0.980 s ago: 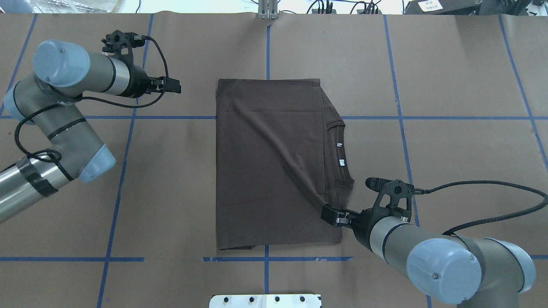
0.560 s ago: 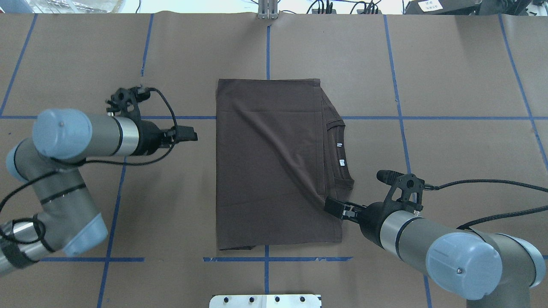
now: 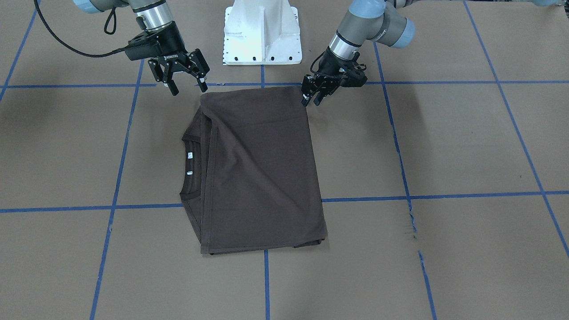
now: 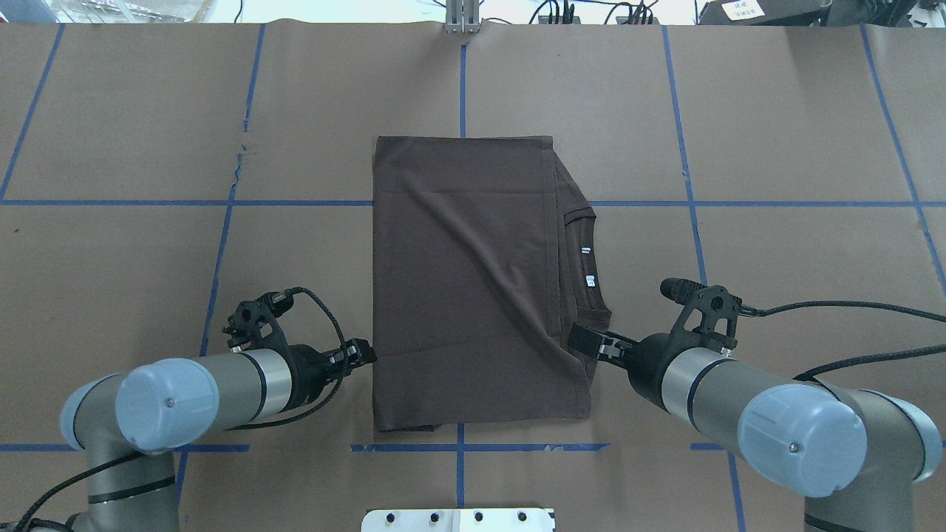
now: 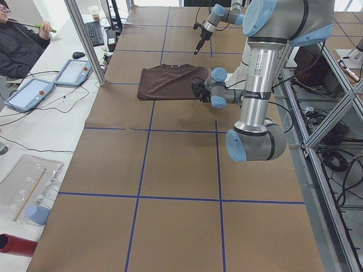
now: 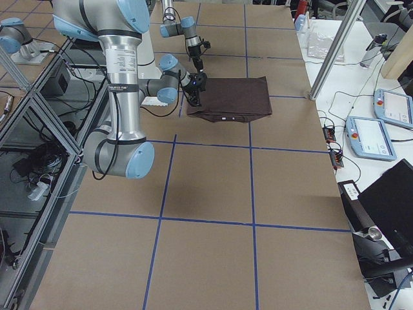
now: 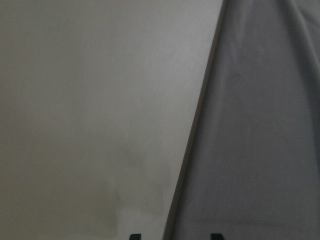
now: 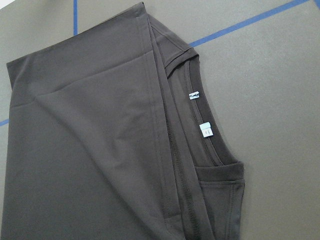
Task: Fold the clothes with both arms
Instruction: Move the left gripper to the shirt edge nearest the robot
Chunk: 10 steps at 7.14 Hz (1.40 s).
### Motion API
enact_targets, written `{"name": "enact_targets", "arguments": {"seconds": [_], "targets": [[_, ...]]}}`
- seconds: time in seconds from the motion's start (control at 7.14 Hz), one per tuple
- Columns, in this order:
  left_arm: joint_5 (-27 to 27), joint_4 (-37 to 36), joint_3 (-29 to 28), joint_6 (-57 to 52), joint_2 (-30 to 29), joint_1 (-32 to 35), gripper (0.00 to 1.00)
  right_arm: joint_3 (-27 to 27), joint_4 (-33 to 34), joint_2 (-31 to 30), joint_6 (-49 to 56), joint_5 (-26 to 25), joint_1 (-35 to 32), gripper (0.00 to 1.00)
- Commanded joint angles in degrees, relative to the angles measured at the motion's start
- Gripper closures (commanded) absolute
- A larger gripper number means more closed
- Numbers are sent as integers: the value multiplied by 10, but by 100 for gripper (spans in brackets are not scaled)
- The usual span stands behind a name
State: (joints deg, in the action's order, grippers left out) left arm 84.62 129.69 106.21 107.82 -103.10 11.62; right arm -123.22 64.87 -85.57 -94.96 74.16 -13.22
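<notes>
Straddling the robot's-left edge of the dark brown cotton T-shirt near its closest corner, the black two-finger left claw is partly open. Its fingertips sit one over bare paper and one over cloth, and it grips nothing. Whether they touch the fabric cannot be told. The black right claw is spread wide just beside the opposite near corner and is empty. The grey-and-silver left arm and right arm, both with pale blue joint caps, lie low. Their forearms point inward from either side.

The shirt lies flat as a smooth, soft rectangle with one diagonal crease. Along the robot's-right edge are stacked folds, the ribbed round collar and two small white tags. It rests mid-tabletop on matte brown paper crossed by blue tape lines.
</notes>
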Motion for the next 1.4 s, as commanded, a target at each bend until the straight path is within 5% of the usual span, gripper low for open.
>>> {"name": "enact_targets", "arguments": {"seconds": [0.0,0.56,0.7,0.98,1.26], "targets": [[-23,-13,0,20,-10,-34,45,2,0,1,-2,0,0,0],[-24,-20,-6,20,-27,-42,48,4,0,1,-2,0,0,0],[-23,-20,-5,21,-28,-42,60,7,0,1,-3,-1,0,0],[-23,-20,-5,21,-29,-42,100,15,0,4,-8,-1,0,0],[-24,-20,-4,21,-27,-42,100,27,0,7,-16,-1,1,0]]}}
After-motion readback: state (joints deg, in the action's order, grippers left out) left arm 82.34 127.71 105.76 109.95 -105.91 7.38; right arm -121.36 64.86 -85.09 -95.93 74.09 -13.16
